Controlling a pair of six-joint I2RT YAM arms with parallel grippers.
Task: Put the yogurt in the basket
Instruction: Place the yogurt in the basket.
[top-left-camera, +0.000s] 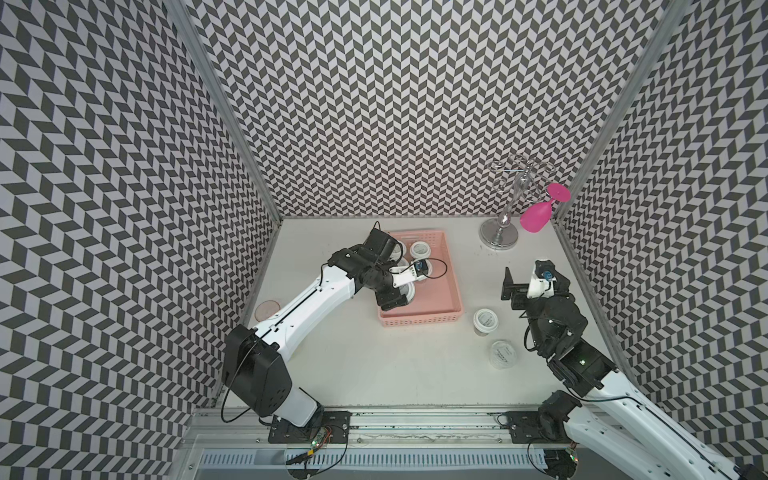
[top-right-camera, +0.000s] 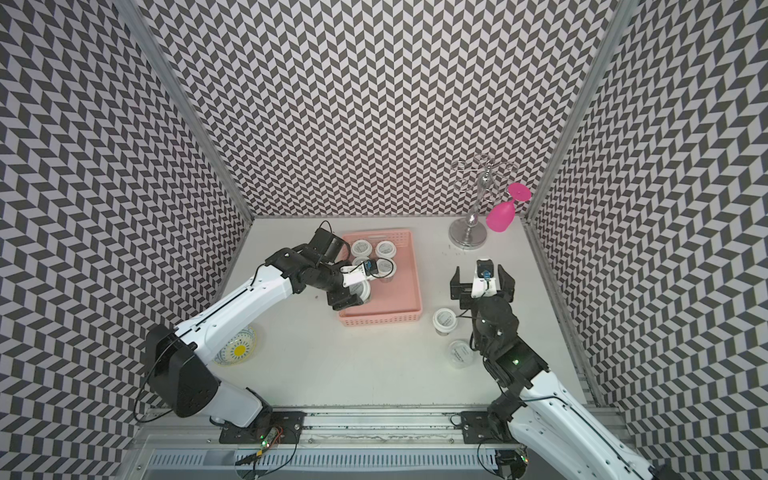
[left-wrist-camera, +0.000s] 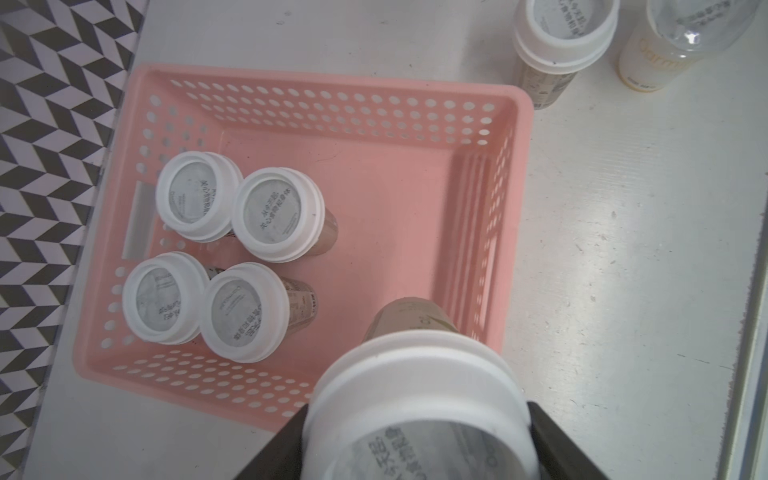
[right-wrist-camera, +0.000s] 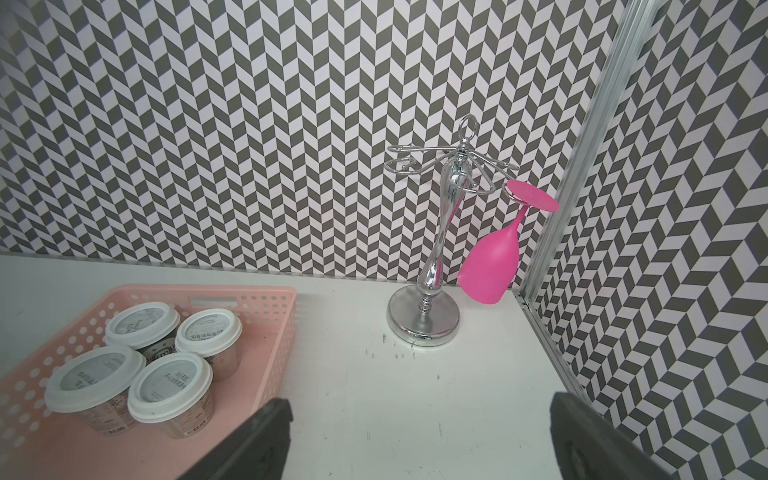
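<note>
Already well past halfway, judging by the count. Finds four white-lidded yogurt tubs (left-wrist-camera: 276, 214) upright in a tight square at one end of the salmon-pink perforated basket (left-wrist-camera: 332, 108). Catches a fifth tub (left-wrist-camera: 415, 374), brownish-sided, clamped at its lid rim by the left gripper (left-wrist-camera: 417, 444), black jaws narrowed onto it. Hangs over the bare basket floor close to a side wall; cannot tell whether the base touches down yet. Leaves two more outside on the white table (top-left-camera: 399, 365), near the right arm and just beside each other: an upright white-lidded tub (top-left-camera: 485, 320) and a clear-topped tub (top-left-camera: 503, 354). Shows the right gripper (right-wrist-camera: 419, 453) spread wide and holding nothing, hovering above the table beside the basket. Probably calls next for setting down and releasing the fifth, then fetching the last two.
</note>
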